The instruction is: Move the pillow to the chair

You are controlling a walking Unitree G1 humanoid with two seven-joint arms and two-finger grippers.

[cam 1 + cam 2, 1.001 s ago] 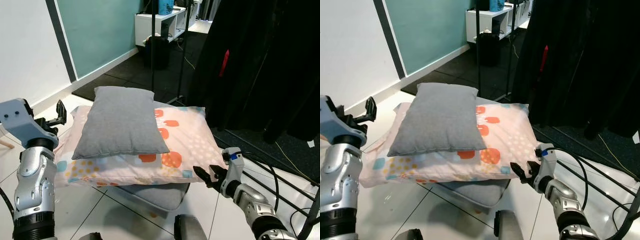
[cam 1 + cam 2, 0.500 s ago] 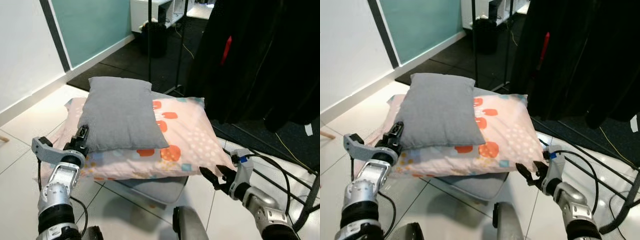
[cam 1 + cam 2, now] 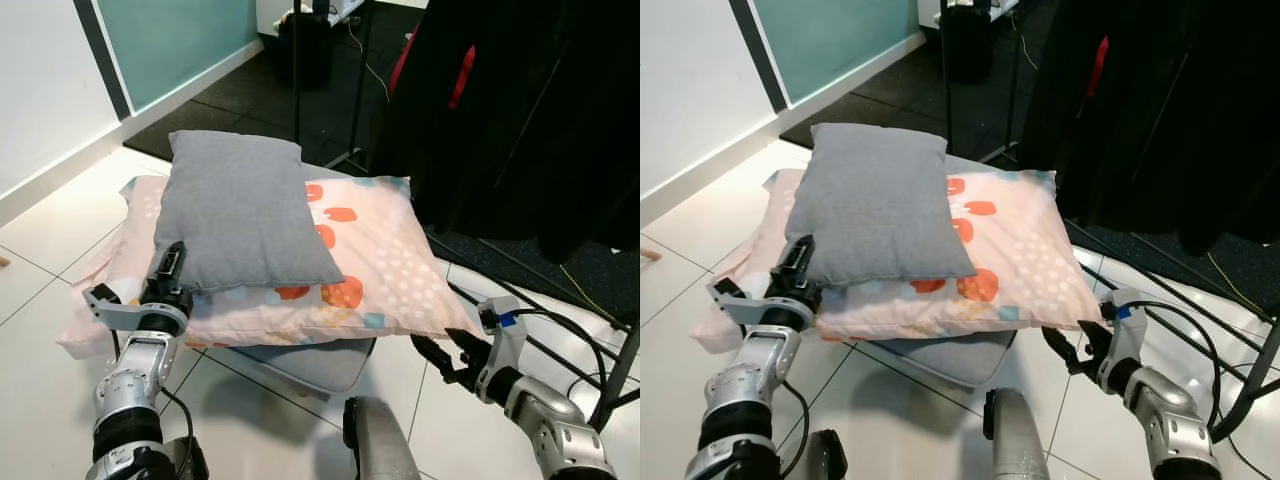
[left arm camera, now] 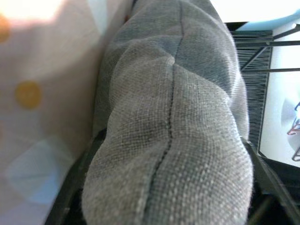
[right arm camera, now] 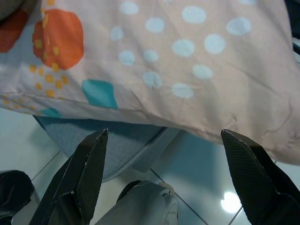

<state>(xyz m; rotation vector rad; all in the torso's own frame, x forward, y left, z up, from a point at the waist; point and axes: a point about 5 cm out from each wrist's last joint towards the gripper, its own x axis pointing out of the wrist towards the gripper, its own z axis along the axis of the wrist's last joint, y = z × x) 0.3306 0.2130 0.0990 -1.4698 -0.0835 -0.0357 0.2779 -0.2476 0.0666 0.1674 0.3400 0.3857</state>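
A grey pillow (image 3: 245, 215) lies on top of a larger pink patterned pillow (image 3: 390, 270). Both rest on a low grey chair seat (image 3: 310, 365). My left gripper (image 3: 170, 270) is at the grey pillow's near left corner. In the left wrist view the grey pillow (image 4: 173, 117) bulges between my open left gripper (image 4: 164, 192), with a finger on each side. My right gripper (image 3: 445, 355) hangs open just below the patterned pillow's near right corner. In the right wrist view its fingers (image 5: 84, 178) point at the underside of the patterned pillow (image 5: 187, 61), apart from it.
Black clothes (image 3: 520, 110) hang on a rack close behind and to the right of the pillows. The rack's base bars and cables (image 3: 560, 330) run over the white tiles by my right arm. A black mat (image 3: 230, 110) lies beyond, along a teal wall.
My left arm has come down from high on the left to the grey pillow's near corner, and its fingers now straddle the edge. The camera has tilted down and closer. The right gripper has held its place.
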